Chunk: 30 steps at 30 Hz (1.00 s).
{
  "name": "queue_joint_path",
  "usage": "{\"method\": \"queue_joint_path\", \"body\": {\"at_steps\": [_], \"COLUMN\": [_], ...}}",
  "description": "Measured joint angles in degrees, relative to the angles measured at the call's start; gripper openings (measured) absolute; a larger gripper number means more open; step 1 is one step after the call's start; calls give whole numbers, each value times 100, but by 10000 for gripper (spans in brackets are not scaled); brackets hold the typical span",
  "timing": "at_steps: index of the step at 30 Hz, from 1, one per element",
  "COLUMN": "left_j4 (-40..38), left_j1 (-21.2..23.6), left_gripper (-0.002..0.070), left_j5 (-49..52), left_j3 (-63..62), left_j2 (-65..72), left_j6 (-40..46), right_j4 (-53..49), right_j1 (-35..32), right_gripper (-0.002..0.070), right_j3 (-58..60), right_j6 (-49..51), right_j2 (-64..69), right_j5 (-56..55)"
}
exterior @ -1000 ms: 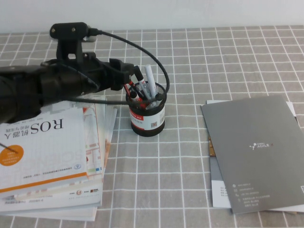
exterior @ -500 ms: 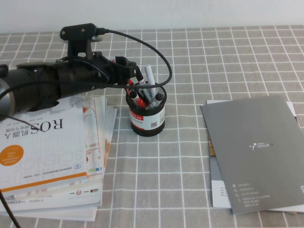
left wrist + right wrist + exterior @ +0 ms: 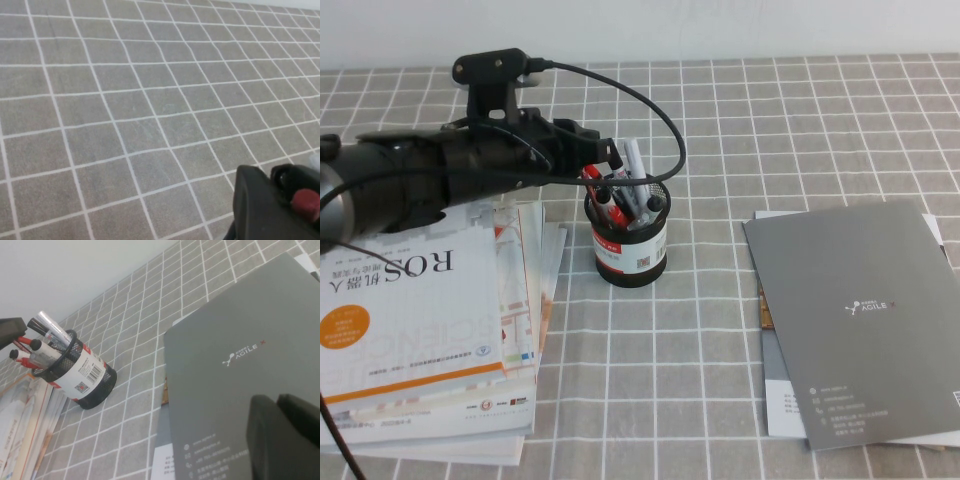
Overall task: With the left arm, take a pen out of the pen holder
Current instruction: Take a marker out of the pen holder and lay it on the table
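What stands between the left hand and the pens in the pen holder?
Nothing visible does. The left hand is at the tops of the pens, over the left rim of the pen holder. The right hand hangs over the grey booklet, away from the holder.

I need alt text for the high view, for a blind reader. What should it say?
The left gripper reaches from the left to the pens in a black mesh pen holder at the middle of a grey checked table. A stack of books lies left of the holder, a grey booklet right; the right gripper is outside this view.
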Motion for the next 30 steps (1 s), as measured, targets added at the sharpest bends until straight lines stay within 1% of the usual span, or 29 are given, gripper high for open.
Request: {"method": "queue_joint_path", "body": {"at_steps": [4,19,26,30], "left_j4": [0,0,0,12], "left_j1": [0,0,0,0], "left_gripper": [102,95,29,15], "left_j5": [58,60,237,329], "left_j3": [0,0,0,0], "left_j2": [-21,-467,-480,-480], "left_j6": [0,84,84,131], "right_j4": [0,0,0,0], "right_j1": [0,0,0,0], "right_gripper": [-13,-13,-13,-13], "right_j3": [0,0,0,0], "right_j6": [0,0,0,0], "right_j2": [0,0,0,0], "right_j5": [0,0,0,0]}}
